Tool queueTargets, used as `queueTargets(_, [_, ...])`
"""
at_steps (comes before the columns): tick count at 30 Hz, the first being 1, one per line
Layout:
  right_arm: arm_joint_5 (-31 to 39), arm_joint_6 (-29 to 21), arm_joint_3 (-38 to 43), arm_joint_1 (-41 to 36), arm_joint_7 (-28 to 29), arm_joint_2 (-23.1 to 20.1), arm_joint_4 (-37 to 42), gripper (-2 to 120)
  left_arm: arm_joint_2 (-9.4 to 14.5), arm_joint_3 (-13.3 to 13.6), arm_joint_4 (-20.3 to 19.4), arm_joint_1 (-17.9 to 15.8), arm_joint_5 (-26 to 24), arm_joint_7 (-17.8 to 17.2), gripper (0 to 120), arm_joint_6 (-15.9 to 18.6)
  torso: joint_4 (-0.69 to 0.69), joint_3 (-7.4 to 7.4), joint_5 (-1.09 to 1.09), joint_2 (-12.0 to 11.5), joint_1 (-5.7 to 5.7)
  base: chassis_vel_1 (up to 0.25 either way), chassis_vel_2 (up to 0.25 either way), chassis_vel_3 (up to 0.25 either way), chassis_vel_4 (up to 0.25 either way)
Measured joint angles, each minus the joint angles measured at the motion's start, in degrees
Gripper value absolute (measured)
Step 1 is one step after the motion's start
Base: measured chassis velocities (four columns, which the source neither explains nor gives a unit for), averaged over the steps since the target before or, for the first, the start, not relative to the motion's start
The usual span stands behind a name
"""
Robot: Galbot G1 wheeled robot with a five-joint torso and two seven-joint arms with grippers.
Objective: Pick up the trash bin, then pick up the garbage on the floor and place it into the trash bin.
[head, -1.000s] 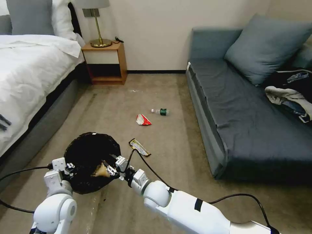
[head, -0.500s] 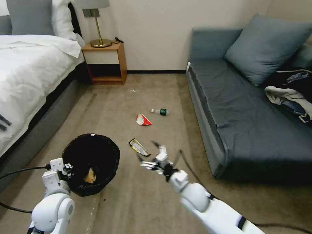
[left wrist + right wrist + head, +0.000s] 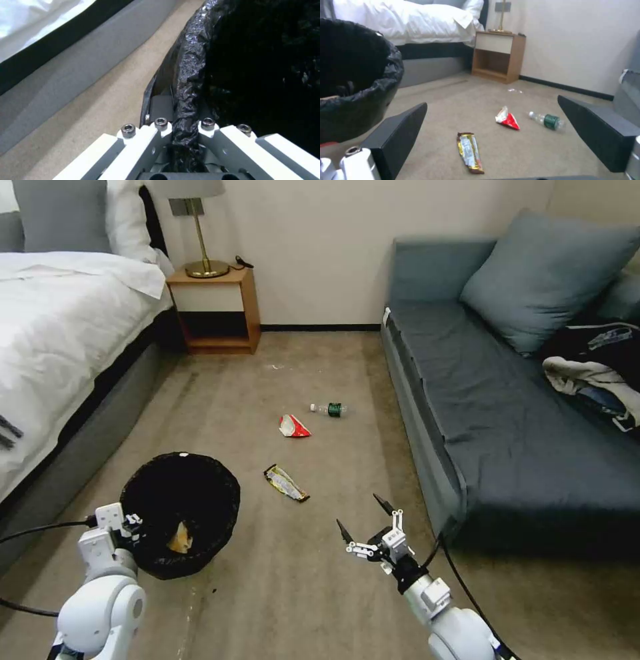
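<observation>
Snack wrapper (image 3: 286, 483) lies on carpet ahead of open right hand (image 3: 364, 519)

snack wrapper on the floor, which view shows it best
The right wrist view: the yellow-black snack wrapper lies flat on the carpet, close and unobstructed, between the open right gripper's fingers. The head view shows it smaller, right of the trash bin. The left wrist view looks at the bin's rim.

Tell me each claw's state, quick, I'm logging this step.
Left claw: shut on the trash bin at its bag-lined rim.
Right claw: open, holding nothing, above the floor.
</observation>
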Motion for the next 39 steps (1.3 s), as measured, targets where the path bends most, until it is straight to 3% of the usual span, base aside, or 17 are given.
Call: queueTargets(39, [0.2,0.0,-0.6,2.5,0.7,2.4,-3.0,100,1.0,-0.1,1.5,-1.0,-2.0,0.0,3,-0.1,0.0,0.01,-0.01,0.0,0.0,-0.09,0.086,0.088,-0.09])
